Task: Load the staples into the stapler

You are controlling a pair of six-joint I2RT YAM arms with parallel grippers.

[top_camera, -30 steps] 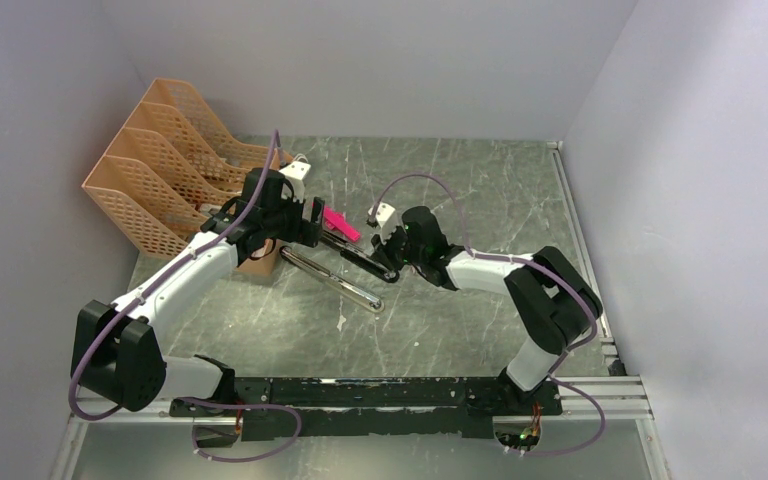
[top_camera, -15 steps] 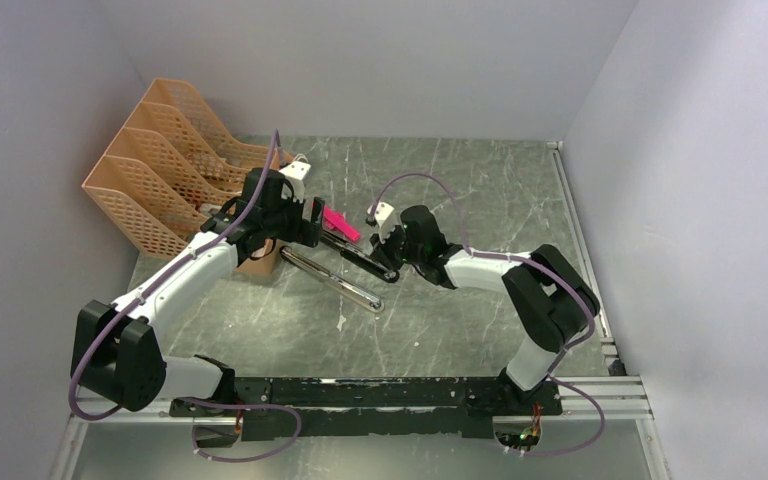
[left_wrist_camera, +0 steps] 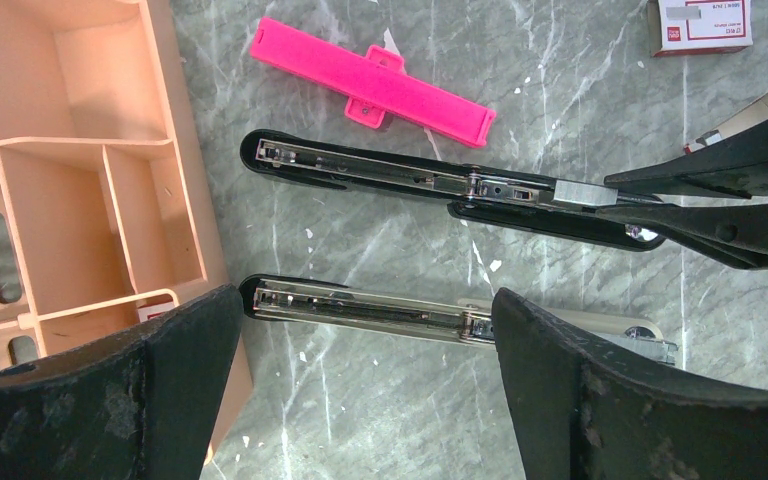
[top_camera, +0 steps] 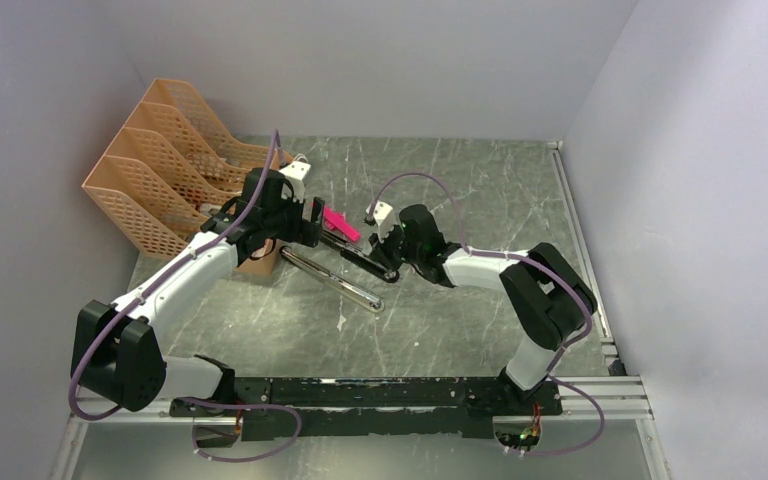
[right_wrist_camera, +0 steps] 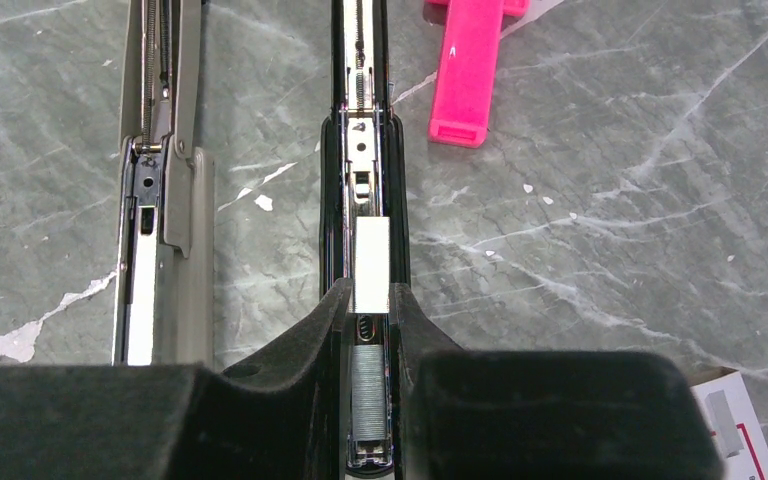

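Observation:
The black stapler [right_wrist_camera: 364,100] lies open on the table with its silver rail facing up; it also shows in the left wrist view [left_wrist_camera: 380,175] and the top view [top_camera: 355,256]. My right gripper [right_wrist_camera: 370,305] is shut on a short silvery-white strip of staples [right_wrist_camera: 371,265], held right over the rail; the strip also shows in the left wrist view [left_wrist_camera: 580,192]. More staples [right_wrist_camera: 367,395] lie in the channel under my fingers. My left gripper [left_wrist_camera: 360,400] is open and empty, hovering to the left of the stapler [top_camera: 305,225].
A second, silver stapler [left_wrist_camera: 360,308] lies parallel beside the black one. A pink plastic piece [left_wrist_camera: 370,80] lies on its other side. The white box with red print [left_wrist_camera: 700,25] sits further off. A peach organiser [left_wrist_camera: 90,150] and orange file racks [top_camera: 150,170] stand at the left.
My right gripper has crept slightly left along the stapler with the staple strip in it. The left arm has not moved.

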